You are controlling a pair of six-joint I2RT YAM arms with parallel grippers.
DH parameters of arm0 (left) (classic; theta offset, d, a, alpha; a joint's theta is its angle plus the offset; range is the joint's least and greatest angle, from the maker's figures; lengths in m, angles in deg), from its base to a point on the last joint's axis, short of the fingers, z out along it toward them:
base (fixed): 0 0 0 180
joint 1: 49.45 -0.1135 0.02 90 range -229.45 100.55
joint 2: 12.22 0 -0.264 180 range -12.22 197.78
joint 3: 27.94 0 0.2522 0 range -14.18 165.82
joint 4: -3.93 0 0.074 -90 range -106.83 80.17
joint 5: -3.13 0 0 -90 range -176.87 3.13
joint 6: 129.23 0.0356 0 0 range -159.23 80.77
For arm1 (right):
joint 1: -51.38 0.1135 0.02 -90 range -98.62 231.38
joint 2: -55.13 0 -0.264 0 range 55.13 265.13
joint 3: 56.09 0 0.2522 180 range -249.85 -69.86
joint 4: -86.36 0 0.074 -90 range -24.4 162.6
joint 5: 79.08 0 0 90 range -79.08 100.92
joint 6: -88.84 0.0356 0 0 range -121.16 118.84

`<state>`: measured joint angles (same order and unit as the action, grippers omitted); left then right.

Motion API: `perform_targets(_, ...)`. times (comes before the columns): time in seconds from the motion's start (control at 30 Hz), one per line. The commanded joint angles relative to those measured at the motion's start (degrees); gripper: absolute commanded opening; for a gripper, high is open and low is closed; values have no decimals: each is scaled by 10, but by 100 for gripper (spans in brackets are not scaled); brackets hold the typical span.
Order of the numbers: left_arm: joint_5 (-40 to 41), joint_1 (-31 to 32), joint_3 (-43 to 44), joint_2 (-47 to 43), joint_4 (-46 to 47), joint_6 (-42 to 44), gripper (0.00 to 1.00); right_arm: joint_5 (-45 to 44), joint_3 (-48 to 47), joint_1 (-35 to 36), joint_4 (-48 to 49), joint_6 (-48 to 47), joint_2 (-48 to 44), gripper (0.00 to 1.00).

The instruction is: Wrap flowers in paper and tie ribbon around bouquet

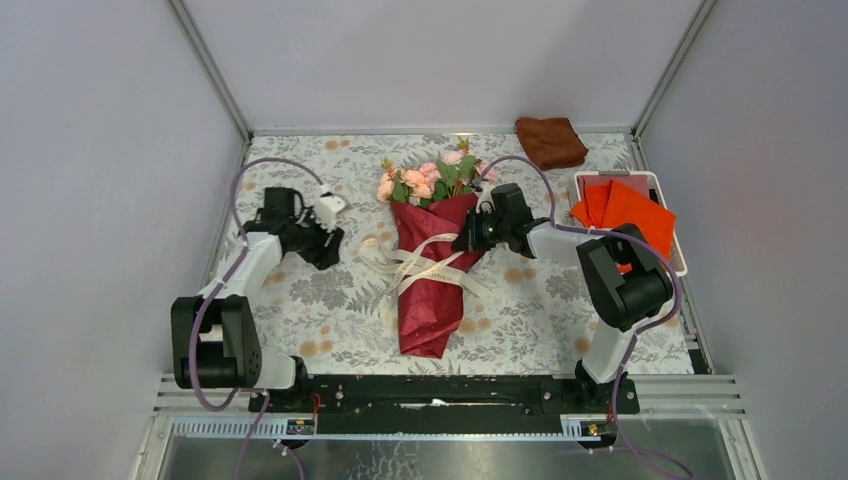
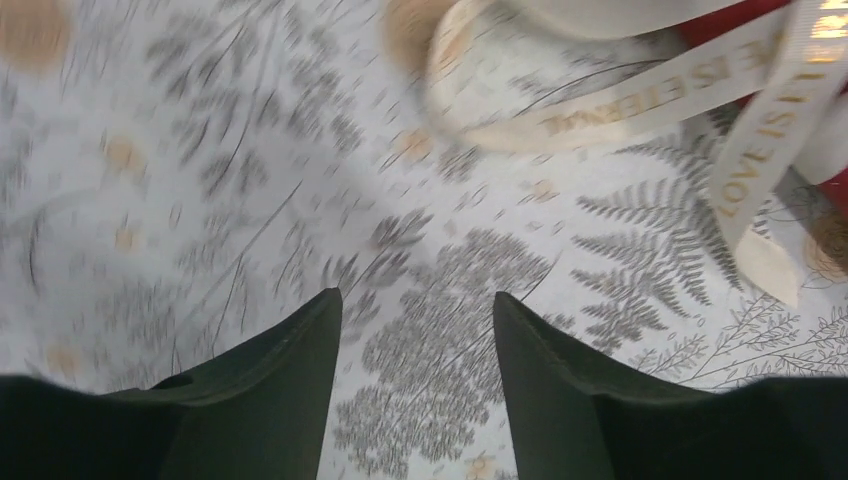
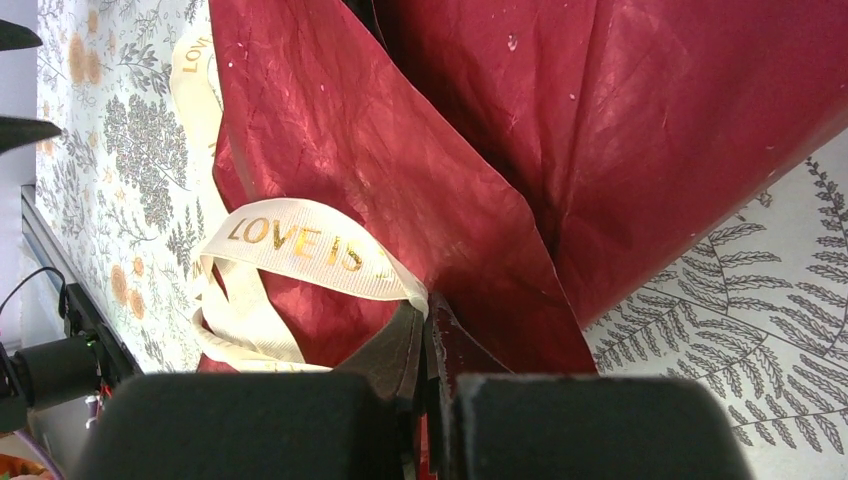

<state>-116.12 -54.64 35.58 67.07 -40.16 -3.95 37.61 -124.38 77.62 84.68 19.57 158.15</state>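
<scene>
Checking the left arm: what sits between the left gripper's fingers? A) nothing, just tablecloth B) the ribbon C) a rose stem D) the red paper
A: the left gripper is open over bare tablecloth; the ribbon lies farther out, beyond it.

Creased, faintly glossy paper, woven ribbon, soft brown cloth

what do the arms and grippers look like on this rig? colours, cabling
The left arm and right arm have white links, bulky black joint housings and a lilac cable looping along each. The left gripper and right gripper have dark tapered fingers.
</scene>
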Motion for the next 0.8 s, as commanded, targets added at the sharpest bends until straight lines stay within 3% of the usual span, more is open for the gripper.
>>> perform_targets(0.0,50,96,30,5,76,64,67,20,-27,5,-3,-5,-28,0)
perform_targets(0.27,66,169,193,225,48,51,76,33,-33,5,-11,9,-50,0)
perform_targets(0.5,101,199,207,301,8,97,73,27,-38,5,-35,1,-65,0)
perform_targets(0.6,106,199,194,290,8,99,53,25,-36,5,-35,0,-65,0)
perform_targets(0.73,131,195,164,246,15,93,1,16,-34,4,-37,-3,-60,0)
perform_targets(0.77,131,187,160,232,19,74,0,15,-34,4,-39,-4,-58,0)
